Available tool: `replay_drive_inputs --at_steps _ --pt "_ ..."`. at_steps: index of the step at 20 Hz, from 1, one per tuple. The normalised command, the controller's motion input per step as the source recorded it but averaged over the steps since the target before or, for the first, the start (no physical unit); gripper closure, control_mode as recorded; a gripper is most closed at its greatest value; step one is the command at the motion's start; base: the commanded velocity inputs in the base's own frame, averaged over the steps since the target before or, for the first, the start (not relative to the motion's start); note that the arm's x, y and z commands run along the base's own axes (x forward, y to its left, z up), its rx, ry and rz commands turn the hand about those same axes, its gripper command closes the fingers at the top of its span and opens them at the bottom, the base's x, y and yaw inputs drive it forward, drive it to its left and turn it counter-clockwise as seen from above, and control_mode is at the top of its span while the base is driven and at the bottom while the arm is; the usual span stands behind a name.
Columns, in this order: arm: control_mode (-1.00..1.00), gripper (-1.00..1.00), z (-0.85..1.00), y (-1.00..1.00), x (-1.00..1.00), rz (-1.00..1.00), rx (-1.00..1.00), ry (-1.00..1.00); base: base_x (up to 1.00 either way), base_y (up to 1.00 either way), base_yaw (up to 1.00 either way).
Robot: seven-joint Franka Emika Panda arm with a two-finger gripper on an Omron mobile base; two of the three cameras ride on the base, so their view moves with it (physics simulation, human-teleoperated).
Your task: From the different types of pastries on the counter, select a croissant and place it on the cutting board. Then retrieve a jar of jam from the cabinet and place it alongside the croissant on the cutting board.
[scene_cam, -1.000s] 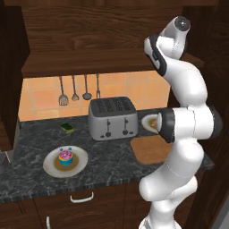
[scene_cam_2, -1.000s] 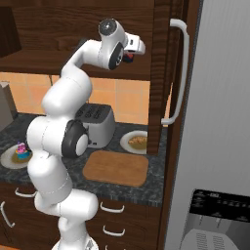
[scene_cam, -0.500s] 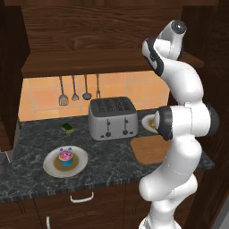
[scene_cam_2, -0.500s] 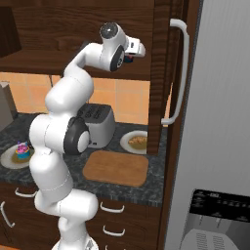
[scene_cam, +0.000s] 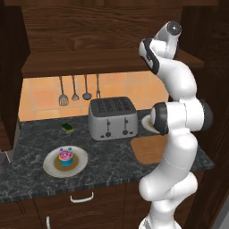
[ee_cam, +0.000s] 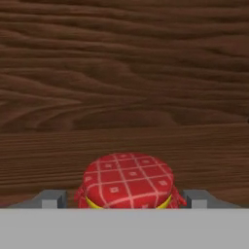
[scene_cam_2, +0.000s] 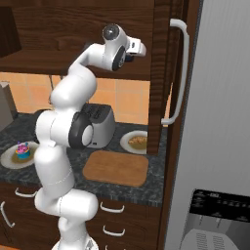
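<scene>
The arm is reaching up high into the cabinet [scene_cam_2: 58, 29], near the top middle of the right base picture, because that is where the jam is kept. In the hand picture, the jar of jam [ee_cam: 128, 182] is sitting low in the middle, on the wooden shelf, with its red checked top showing. The gripper [ee_cam: 125, 198] is standing wide apart, one finger on each side of the jar, not touching it yet, I think. It is holding nothing. The croissant [scene_cam_2: 137, 142] is lying on a white plate [scene_cam_2: 124, 144], just above the cutting board [scene_cam_2: 116, 168], so that first job looks undone.
</scene>
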Motion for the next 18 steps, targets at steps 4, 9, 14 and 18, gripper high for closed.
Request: replay_drive_inputs --at_steps 4,9,14,18 --pt "-1.0 1.0 0.0 0.0 0.06 0.0 0.0 0.05 0.0 0.0 0.0" --pt "-1.0 1.0 -0.01 0.12 -0.08 0.0 0.0 0.07 0.0 0.0 0.0" --pt "-1.0 1.0 -0.03 0.44 -0.27 0.0 0.0 -0.01 0.0 0.0 0.0" --pt "-1.0 1.0 0.07 0.22 -0.92 0.0 0.0 -0.2 0.0 0.0 0.0"
